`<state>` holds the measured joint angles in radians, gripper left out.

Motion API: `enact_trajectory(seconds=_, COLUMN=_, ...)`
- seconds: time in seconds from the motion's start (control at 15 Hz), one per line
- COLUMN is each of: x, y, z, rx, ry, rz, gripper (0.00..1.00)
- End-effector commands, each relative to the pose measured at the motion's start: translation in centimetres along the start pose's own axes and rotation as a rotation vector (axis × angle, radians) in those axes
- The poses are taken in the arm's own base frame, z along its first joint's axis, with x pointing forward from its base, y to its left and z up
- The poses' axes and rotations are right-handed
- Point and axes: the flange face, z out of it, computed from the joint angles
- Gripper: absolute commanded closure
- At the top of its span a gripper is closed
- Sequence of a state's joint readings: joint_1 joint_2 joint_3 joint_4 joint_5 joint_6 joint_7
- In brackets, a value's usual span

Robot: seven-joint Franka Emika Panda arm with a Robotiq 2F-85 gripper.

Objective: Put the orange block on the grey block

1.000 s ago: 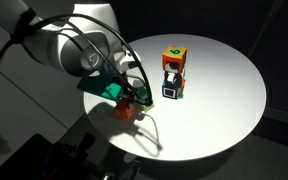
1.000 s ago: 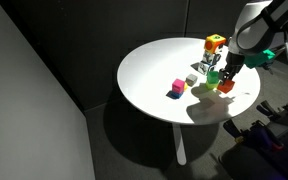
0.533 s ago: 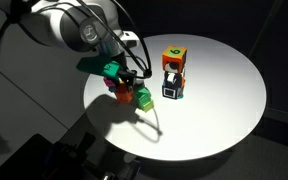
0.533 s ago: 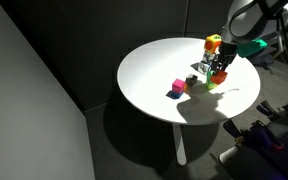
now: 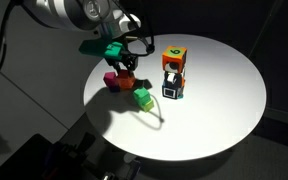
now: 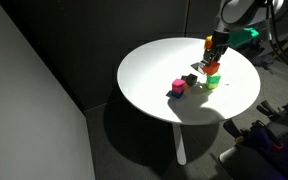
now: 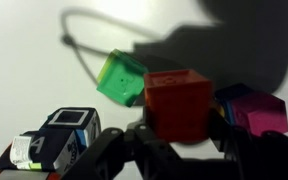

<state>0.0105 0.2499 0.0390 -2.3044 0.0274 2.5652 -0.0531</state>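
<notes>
The orange block (image 7: 176,98), which looks more red-orange in the wrist view, sits clamped between the fingers (image 7: 179,143). They are closed about halfway on two of its sides. We judge it lifted well clear of the counter (image 5: 224,90), so the pick is done and the carry and the placing are still left.

Just beyond the fingers, a green block (image 7: 121,78) lies to one side and a magenta block (image 7: 256,110) to the other. Further out on the green block's side stands a stack of blocks (image 5: 172,72) with an orange cube on top. We can pick out the grey block just behind the magenta one in the second exterior view, dark in shadow.

In both exterior views the arm (image 5: 79,12) reaches in from above, with the wrist bent so the fingers point down at the counter.
</notes>
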Motion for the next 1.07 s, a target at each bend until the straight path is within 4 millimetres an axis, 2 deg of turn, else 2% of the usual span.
enact_trajectory(seconds=0.0, x=2.3, y=-0.2, z=-0.4, rx=-0.009, ry=-0.001, rz=0.009, gripper=0.69)
enact_trajectory(seconds=1.0, x=7.5, y=-1.8, z=4.4, rx=-0.023, ry=-0.020, rz=-0.023, gripper=0.69)
